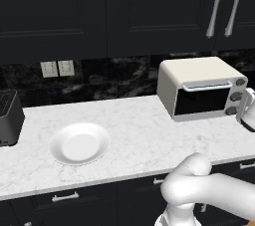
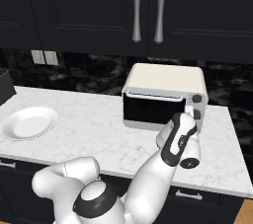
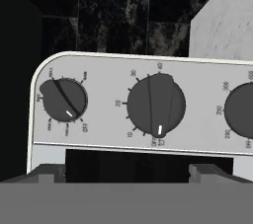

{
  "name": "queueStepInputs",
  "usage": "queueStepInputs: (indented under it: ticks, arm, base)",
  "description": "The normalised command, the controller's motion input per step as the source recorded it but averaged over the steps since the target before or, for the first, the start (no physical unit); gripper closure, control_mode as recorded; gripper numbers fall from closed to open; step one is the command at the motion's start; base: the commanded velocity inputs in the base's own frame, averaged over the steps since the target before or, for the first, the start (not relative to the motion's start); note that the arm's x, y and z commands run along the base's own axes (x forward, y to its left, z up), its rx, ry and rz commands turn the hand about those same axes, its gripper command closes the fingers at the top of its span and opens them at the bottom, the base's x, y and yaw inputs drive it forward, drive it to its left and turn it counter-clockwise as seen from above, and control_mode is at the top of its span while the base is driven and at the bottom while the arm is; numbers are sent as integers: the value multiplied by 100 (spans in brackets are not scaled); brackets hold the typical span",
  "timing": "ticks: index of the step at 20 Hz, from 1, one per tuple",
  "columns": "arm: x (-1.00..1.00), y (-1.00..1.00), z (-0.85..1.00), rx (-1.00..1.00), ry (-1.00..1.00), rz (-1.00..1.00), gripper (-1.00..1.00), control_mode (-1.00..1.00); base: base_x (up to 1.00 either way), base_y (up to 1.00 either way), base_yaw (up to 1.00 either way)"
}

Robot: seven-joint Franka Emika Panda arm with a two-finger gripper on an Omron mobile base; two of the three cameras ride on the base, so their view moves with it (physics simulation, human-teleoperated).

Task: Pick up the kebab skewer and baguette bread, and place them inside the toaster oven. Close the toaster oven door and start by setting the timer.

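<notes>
The gripper (image 3: 129, 174) stands wide open with nothing between its fingertips (image 3: 49, 173), aimed straight at the knob panel on the right end of the toaster oven (image 2: 163, 94). In the hand view the middle knob (image 3: 156, 104) sits just above the gap between the tips, another knob (image 3: 63, 99) to its left and a third (image 3: 242, 110) cut off at the right edge. The oven stands at the far right of the marble counter (image 1: 139, 140), its toaster oven door (image 1: 201, 99) shut. Well to the left lies a white plate (image 1: 79, 143), and a black toaster (image 1: 9, 116) beyond it.
</notes>
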Motion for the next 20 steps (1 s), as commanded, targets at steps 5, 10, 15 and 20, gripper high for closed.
queueStepInputs:
  ticks: [5,10,15,20]
  arm:
    - [2,-1,0,0,0,0,-100,-100]
    - [9,0,0,0,0,0,-100,-100]
    - [9,-1,0,0,0,0,-100,-100]
    - [6,-6,-2,0,0,0,-100,-100]
  base:
    - [0,0,0]
    - [0,0,0]
    - [0,0,0]
    - [0,0,0]
